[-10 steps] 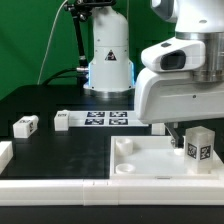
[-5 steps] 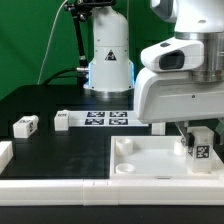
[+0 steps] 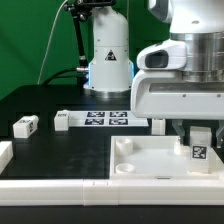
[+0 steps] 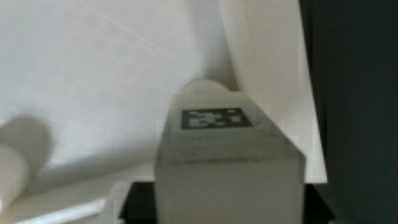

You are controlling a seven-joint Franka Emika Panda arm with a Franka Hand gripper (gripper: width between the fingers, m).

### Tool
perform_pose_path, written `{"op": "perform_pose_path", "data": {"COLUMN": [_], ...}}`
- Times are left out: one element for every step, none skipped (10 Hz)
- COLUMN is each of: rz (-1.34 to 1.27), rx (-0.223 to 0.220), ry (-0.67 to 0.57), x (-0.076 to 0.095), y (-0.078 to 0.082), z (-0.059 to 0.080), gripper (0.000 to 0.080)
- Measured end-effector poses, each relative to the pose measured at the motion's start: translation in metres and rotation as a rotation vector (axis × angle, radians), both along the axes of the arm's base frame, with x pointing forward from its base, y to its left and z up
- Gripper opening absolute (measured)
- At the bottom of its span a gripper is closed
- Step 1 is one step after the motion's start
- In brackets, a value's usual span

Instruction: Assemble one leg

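Note:
My gripper is shut on a small white oblong leg with a black-and-white tag facing the camera. It holds the leg upright at the corner of the large white square tray on the exterior view's right, and the leg's lower end is down at the tray. In the wrist view the leg fills the centre between the dark fingers, with the tray's surface behind it. A second leg lies on the black table at the exterior view's left.
The marker board lies on the table behind the tray. A white part sits at the left edge. The white robot base stands at the back. A white ledge runs along the front.
The gripper has closed on the leg at the tray's right corner. Nothing else has moved.

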State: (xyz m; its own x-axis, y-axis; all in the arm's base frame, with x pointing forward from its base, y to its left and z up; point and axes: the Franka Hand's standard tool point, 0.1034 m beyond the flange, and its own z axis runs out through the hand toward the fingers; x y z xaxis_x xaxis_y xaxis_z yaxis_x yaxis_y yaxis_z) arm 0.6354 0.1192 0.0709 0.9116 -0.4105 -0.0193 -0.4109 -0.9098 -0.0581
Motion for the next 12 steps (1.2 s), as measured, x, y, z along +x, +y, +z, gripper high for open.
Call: {"op": "perform_pose_path", "data": {"rz": [-0.147,-0.270,-0.395,-0.487,-0.579,-0.637,-0.667,-0.633,-0.605,-0.594,-0.492,-0.377], "rx": [0.004,0.006,0.009,0.009,0.009,0.010,0.010,0.010,0.009,0.008,0.002,0.000], "ry": [0.003,-0.002,0.001,0.007,0.011,0.014,0.015,0.013,0.011,0.011,0.009,0.009], "x": [0.0001,0.0007,0.0012,0.0014,0.0021,0.0024,0.0024,0.0025,0.0023,0.0021,0.0009,-0.0005], "y": [-0.0012,-0.0022,-0.0028,-0.0030,-0.0035,-0.0047,-0.0041,-0.0042,-0.0041,-0.0036,-0.0020,0.0003], "z": [-0.0001,-0.0001,0.0000,0.0002,0.0004,0.0003,0.0003,0.0003,-0.0001,-0.0005,-0.0015,-0.0019], "gripper": [0.0290,0.0291,0.0291,0.0291,0.0291,0.0291,0.0291,0.0302,0.0302,0.0486,0.0486,0.0618]}}
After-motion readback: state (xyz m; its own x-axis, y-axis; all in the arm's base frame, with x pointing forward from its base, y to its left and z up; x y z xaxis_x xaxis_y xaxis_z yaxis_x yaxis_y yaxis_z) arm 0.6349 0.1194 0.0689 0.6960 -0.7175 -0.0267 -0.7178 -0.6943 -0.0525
